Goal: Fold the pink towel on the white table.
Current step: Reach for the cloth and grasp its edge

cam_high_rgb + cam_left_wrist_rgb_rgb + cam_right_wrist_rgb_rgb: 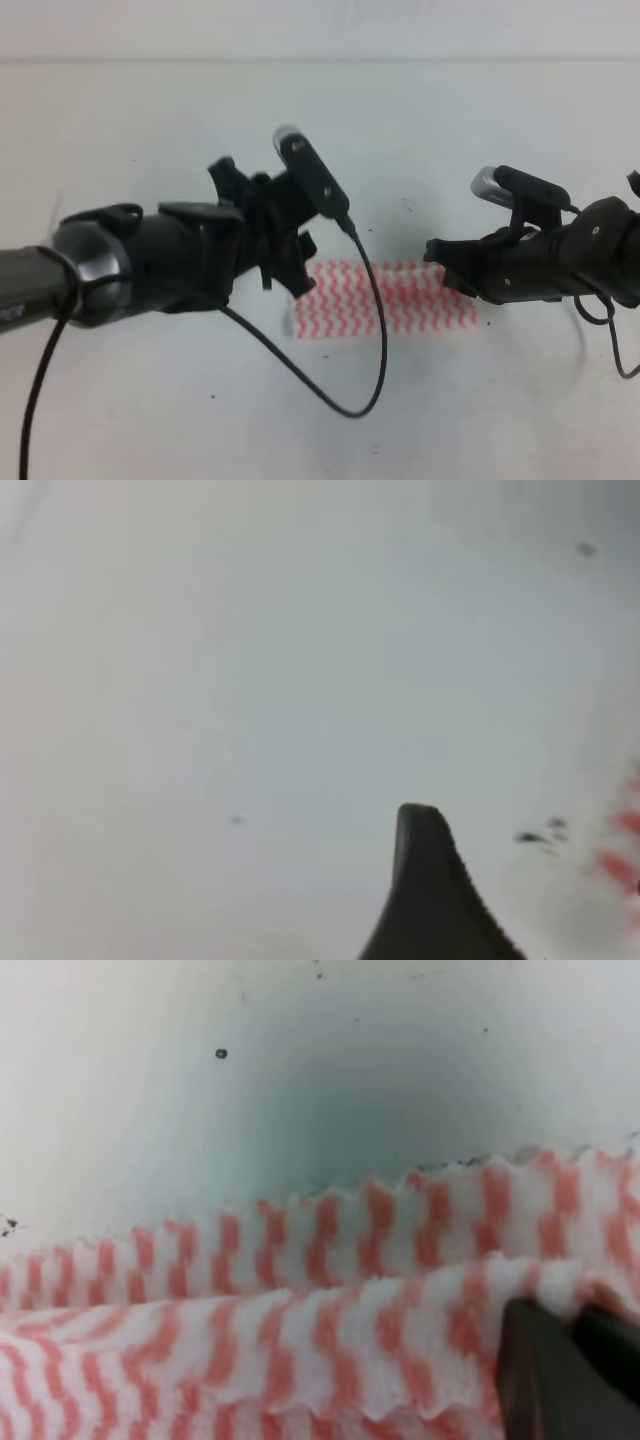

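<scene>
No text, label, brand, number or sign can be read in any of the three views, except the letters "PER" on the arm at the left edge of the high view. The pink towel carries only wavy stripes, and the white table only tiny dark specks.

Pink towel folded, wavy pink-white stripes, flat mid white table.

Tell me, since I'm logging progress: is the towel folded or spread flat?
Folded, at least partly. In the right wrist view the towel shows one wavy-edged layer lying over another. The high view shows a narrow strip.

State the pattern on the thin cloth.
Pink-red and white wavy zigzag stripes on the pink towel, clearest in the right wrist view.
</scene>
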Robot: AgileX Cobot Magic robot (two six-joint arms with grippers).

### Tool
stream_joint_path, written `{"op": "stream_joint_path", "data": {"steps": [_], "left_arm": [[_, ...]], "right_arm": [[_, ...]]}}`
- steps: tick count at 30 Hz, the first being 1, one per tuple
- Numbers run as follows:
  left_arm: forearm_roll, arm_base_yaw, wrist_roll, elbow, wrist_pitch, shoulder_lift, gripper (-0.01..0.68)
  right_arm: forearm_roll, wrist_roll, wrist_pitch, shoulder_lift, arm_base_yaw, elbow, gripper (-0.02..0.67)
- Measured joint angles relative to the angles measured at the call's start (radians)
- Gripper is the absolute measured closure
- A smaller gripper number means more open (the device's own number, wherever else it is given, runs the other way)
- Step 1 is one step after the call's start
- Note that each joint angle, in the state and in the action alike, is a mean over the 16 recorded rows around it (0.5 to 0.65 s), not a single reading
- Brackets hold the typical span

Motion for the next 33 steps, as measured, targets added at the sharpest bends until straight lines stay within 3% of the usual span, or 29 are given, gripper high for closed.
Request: {"op": "stream_joint_path", "data": {"steps": [7, 18, 33], "left_arm": [[-0.005, 0.0, -0.078, -0.021, 0.046, -0.032, 0.432], [0.004, 0.0, -0.167, 0.044, 0.264, -0.021, 0.659], [0.004, 0.0, -0.115, 0.067, 0.323, 0.057, 0.675]], "right_arm": [[0.0, 0.0, 0.0, 0.001, 0.0, 0.0, 0.666], [0.003, 0.001, 0.0, 0.002, 0.0, 0.0, 0.666], [0.014, 0.002, 0.004, 0.006, 0.0, 0.0, 0.665]]}}
